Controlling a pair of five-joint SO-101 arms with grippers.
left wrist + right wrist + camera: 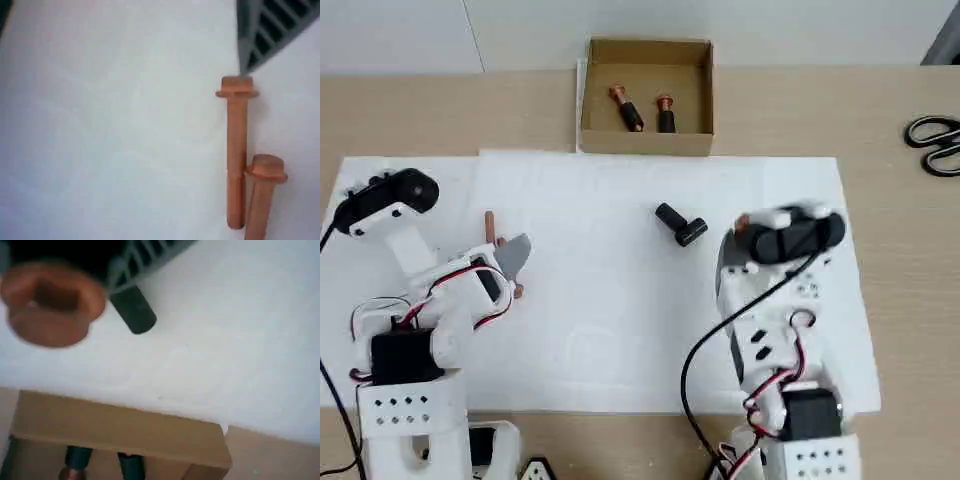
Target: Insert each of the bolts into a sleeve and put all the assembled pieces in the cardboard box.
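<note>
The right claw is closed on an assembled piece, a copper bolt already in its sleeve, a little right of the two black sleeves. These lie loose on the white sheet in the middle of the bench and seem to touch each other. The cardboard box stands at the far edge with two assembled pieces already inside.

The main risk, as I judge it, is in the carry and drop into the box. For the later bolts, nothing pins either sleeve down, so a bolt that arrives off-axis would likely push the sleeve along the sheet or roll it rather than enter. Because the two sleeves sit so close, a nudge to one could shift the other and spoil the line-up for both. Such a bolt might also twist in the grip if its tip catches the rim.

At the left the left claw sits low over the sheet, right at the head of one of two loose bolts; it holds nothing, and how far open it is I cannot tell. Those bolts lie side by side and touching, so a grab there may catch both, or knock the second one rolling away.

A careless drop into the box could jostle the pieces inside.
</note>
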